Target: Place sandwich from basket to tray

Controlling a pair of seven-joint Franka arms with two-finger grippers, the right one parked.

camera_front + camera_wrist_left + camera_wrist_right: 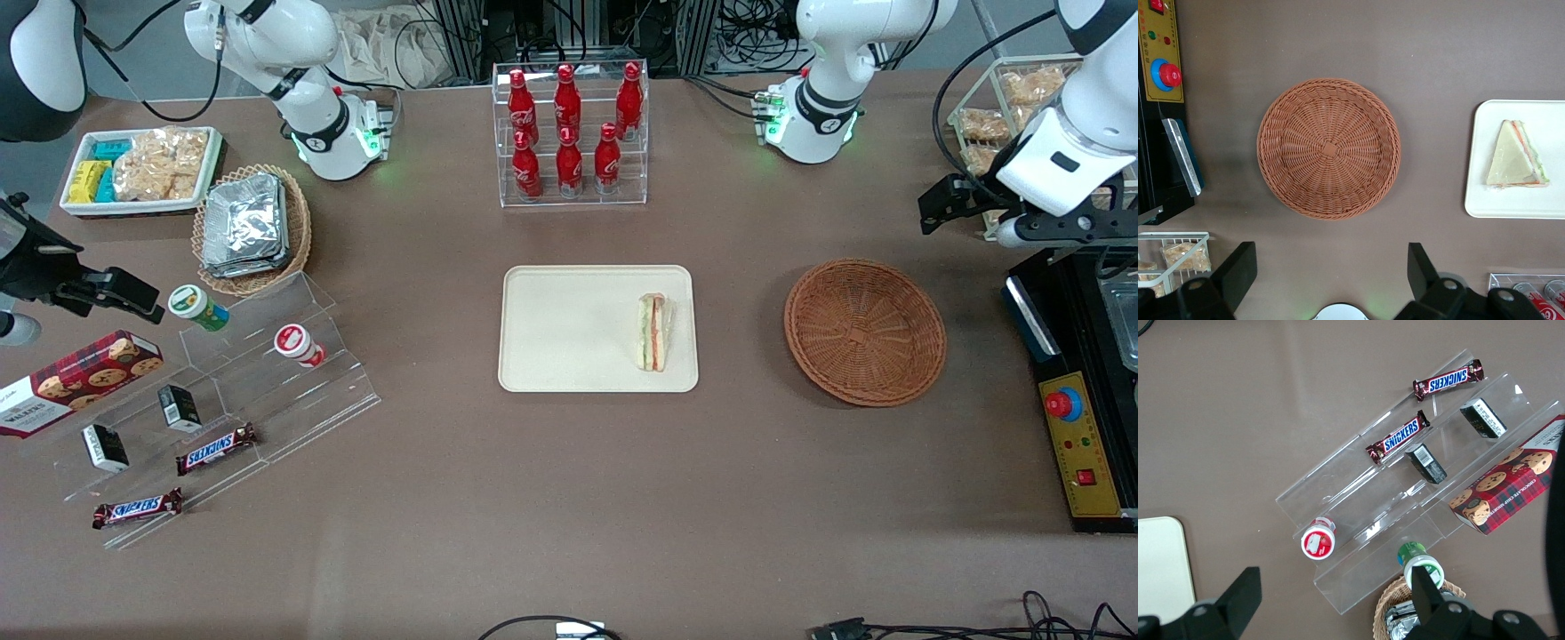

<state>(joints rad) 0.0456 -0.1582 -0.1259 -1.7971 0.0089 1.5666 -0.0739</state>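
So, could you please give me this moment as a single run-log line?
sandwich: on tray | basket: empty | gripper: open, above the table beside the basket, holding nothing

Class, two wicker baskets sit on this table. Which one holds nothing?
The reddish-brown basket toward the working arm's end, beside the tray holding the sandwich. The tan basket holds foil packets. The open hand hovers above it.

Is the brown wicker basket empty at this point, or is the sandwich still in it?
Empty: the basket shows only bare weave, and the sandwich lies on the tray. The open tool hangs above the table beside the basket.
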